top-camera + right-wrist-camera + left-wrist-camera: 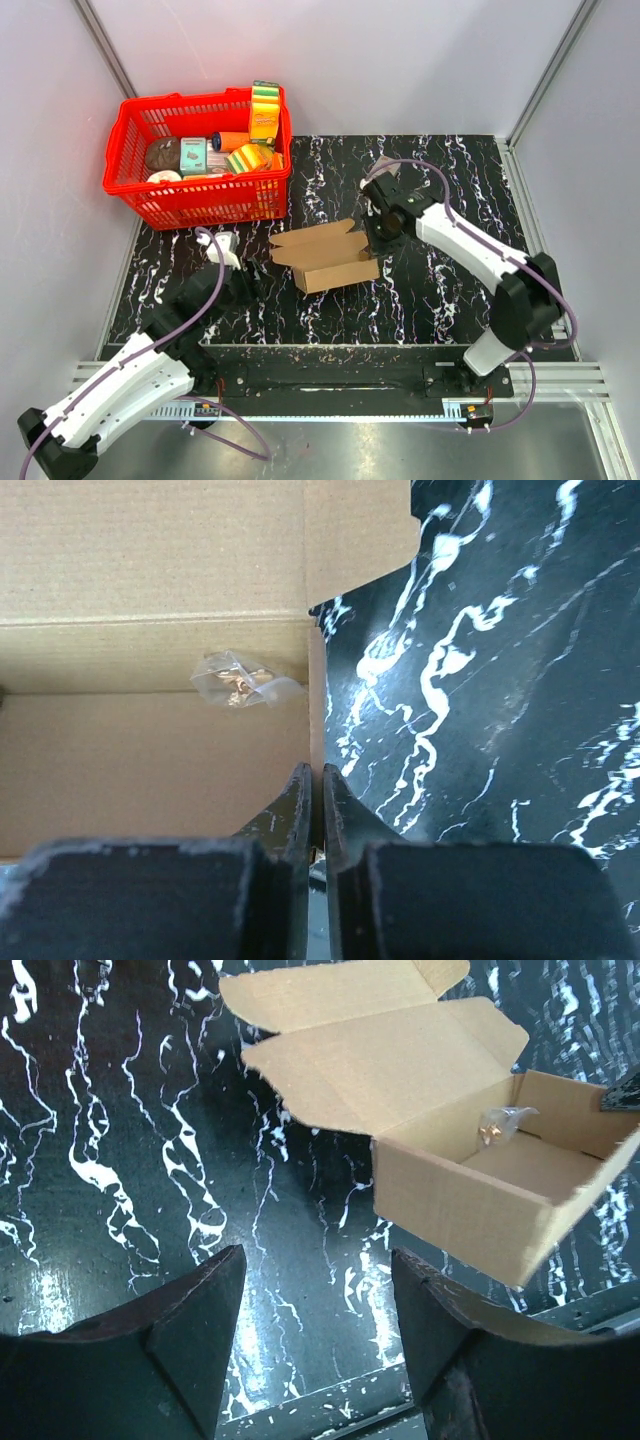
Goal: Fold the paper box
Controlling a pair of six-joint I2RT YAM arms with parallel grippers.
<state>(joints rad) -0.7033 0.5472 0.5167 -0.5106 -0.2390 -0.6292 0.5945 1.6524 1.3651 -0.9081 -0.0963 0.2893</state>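
Note:
The paper box (325,258) is plain brown cardboard, standing open on the black marbled mat with its lid flaps spread toward the back left. A small clear packet (240,680) lies inside it. My right gripper (376,245) is at the box's right end; in the right wrist view the gripper (315,770) is shut on the thin end wall of the box (150,750), one finger inside and one outside. My left gripper (318,1255) is open over bare mat, left of and short of the box (470,1180), touching nothing.
A red basket (115,150) full of packets and sponges stands at the back left of the mat. White walls enclose the mat on three sides. The metal rail (340,375) with the arm bases runs along the near edge.

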